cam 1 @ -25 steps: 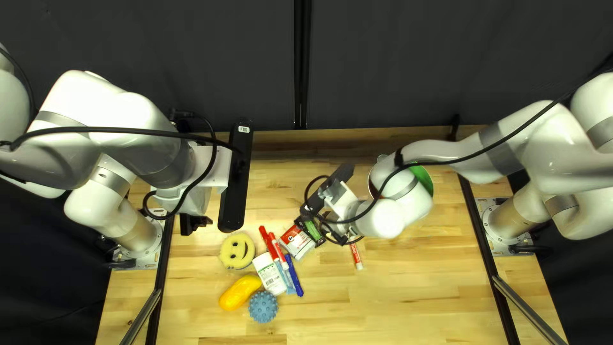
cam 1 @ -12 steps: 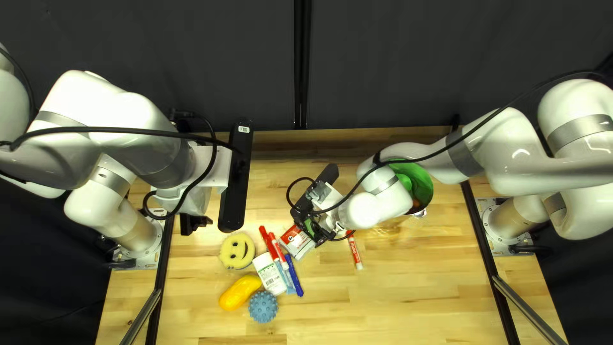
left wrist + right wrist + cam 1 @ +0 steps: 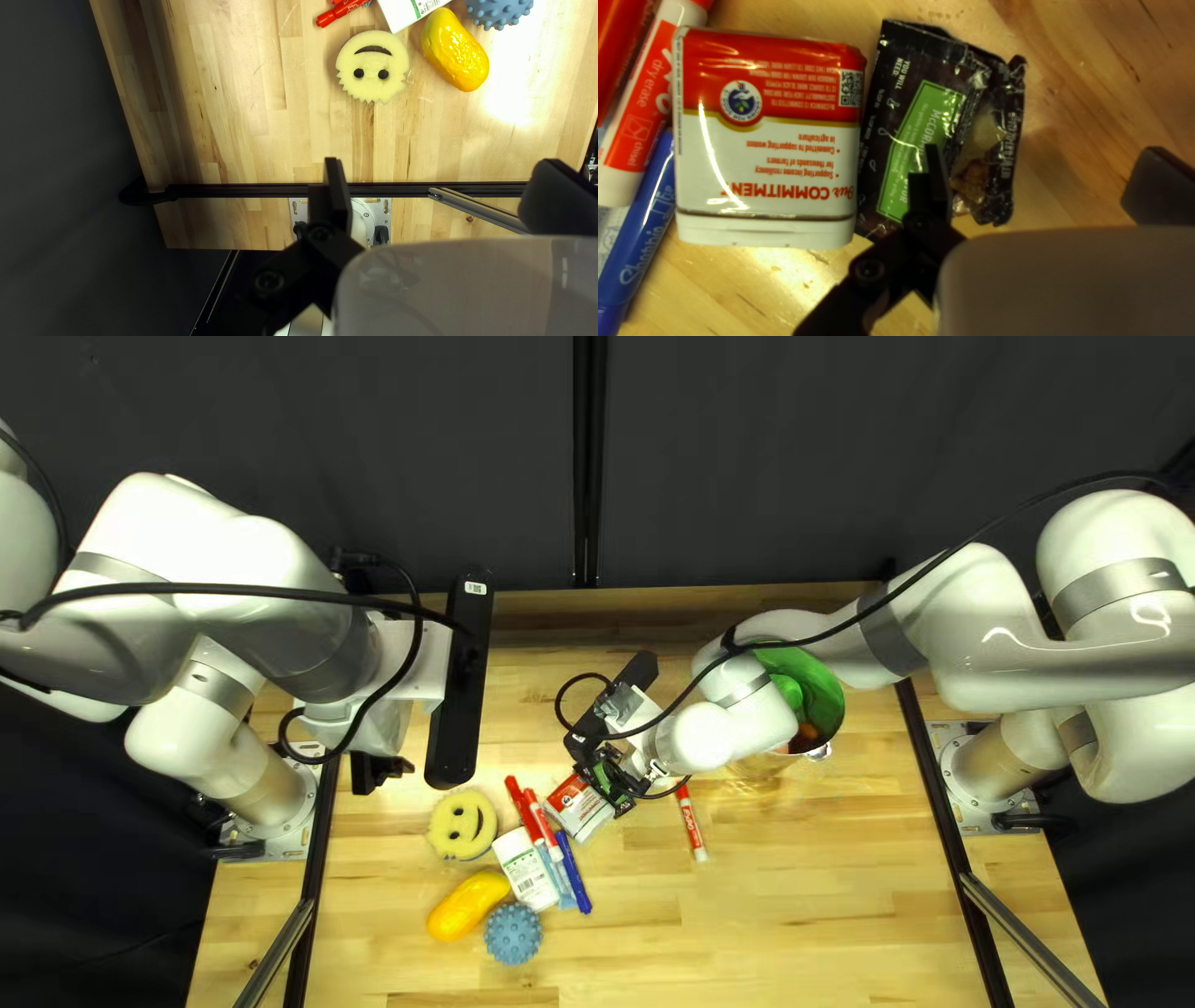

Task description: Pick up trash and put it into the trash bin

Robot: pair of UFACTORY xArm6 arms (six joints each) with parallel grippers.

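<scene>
Right jaws released, wide apart, one over the packet (image 3: 946, 118), mid-desk (image 3: 809, 921), beside the tin (image 3: 766, 149)! Looks featherlight, crinkly, slick: pinch its thicker middle, clear of that tin. Left jaws released too.

Glossy, crinkled plastic packet (image 3: 937, 102)

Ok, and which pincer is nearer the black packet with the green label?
Right. The right pincer is at the black packet, one open finger seen over it; the left pincer is well away, at the left of the top left view, beyond the smiley sponge.
</scene>
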